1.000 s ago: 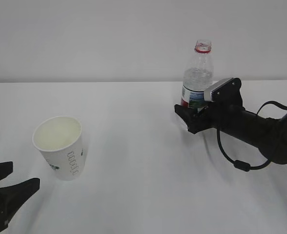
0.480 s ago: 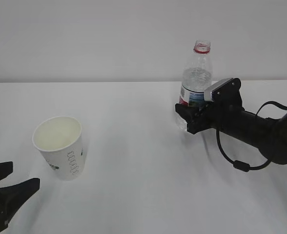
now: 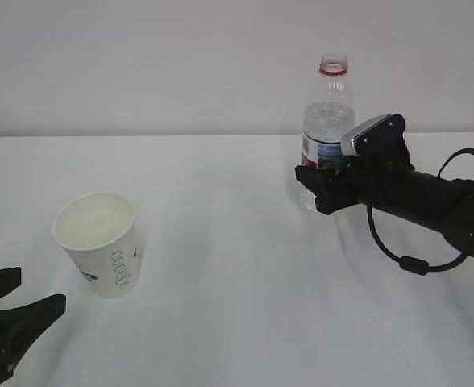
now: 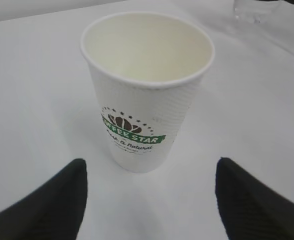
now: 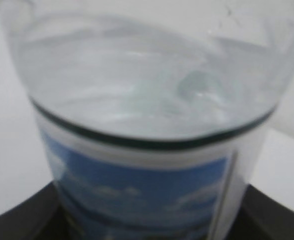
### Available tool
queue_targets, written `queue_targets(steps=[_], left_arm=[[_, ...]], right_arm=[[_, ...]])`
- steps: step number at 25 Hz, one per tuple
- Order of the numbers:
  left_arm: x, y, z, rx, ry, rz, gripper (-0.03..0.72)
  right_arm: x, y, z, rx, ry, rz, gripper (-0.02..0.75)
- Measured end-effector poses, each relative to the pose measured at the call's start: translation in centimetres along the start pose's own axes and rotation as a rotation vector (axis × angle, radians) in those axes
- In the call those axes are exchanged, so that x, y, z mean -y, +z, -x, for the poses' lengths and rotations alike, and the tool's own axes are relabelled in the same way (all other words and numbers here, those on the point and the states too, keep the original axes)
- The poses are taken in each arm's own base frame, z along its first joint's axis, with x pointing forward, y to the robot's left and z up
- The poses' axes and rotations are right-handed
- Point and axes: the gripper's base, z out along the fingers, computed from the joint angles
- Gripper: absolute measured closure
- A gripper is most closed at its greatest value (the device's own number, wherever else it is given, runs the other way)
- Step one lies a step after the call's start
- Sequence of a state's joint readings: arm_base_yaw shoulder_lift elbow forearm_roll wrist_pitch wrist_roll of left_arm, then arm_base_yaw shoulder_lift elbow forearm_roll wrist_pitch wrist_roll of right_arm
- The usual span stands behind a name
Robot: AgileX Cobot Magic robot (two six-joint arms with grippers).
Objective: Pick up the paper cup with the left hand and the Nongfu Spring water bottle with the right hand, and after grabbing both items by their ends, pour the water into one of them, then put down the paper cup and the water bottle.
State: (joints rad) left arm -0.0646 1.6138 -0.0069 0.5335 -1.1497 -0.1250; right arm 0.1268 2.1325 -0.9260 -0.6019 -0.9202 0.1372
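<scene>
Where jaws wrap Nongfu Spring water bottle [image 3: 327,113] | base hidden | label blurred

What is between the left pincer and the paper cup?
Nothing visible: the left pincer stands open, with only bare white table between its fingers and the paper cup, untouched.

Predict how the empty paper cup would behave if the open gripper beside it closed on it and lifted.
The paper cup looks empty, so it is probably very light. Its thin wall would likely dent or go oval under a firm squeeze. With a narrow base under a wider rim, it may tip if a finger of the left hand nudges it high up.
</scene>
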Motion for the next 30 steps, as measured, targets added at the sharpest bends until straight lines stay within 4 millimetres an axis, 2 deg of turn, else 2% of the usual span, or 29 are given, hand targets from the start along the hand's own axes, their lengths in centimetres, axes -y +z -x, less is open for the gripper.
queue_targets(steps=[6,12,18,30], left_arm=[[0.0,0.0,0.0,0.000,0.000,0.000,0.109],[0.0,0.0,0.0,0.000,0.000,0.000,0.109],[0.0,0.0,0.0,0.000,0.000,0.000,0.109],[0.2,0.0,0.0,-0.003,0.010,-0.023,0.109]], right_arm=[[0.2,-0.9,3.3,0.068,-0.025,0.004,0.253],[-0.2,-2.1,4.9,0.088,-0.022,0.018,0.253],[-1.1,-4.8,6.4,0.100,-0.025,0.008,0.253],[-3.5,-10.3,7.9,0.108,-0.032,-0.008,0.253]])
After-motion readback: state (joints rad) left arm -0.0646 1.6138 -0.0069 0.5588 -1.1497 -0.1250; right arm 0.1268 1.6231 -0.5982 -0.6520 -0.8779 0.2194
